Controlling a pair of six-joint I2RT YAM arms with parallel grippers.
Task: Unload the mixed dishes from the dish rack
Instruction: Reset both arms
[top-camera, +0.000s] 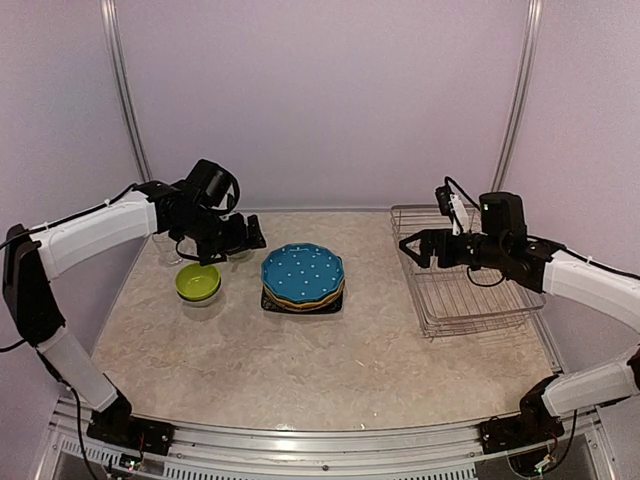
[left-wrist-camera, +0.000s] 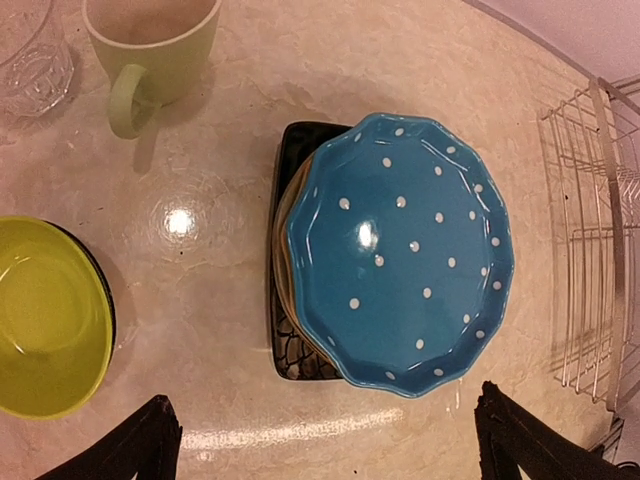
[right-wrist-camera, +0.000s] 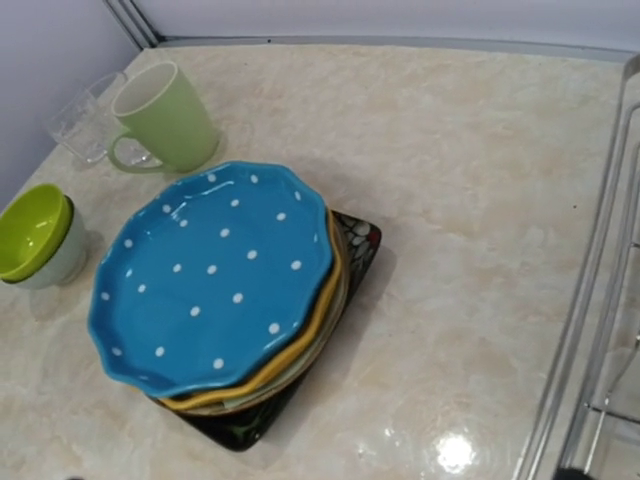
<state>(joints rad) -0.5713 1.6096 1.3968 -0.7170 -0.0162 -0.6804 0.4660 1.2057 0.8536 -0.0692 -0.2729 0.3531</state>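
Pale lilac walls close in a marbled beige table. The dish rack lies directly beneath the right claw, whose fingers are spread and hold nothing; I see no dish in it. The blue white-dotted plate tops a stack just beyond the left claw, also spread wide and empty. The lime bowl, mug and glass crowd close beside it. Unloading looks finished; that claw should rise straight before swinging, clipping nothing.
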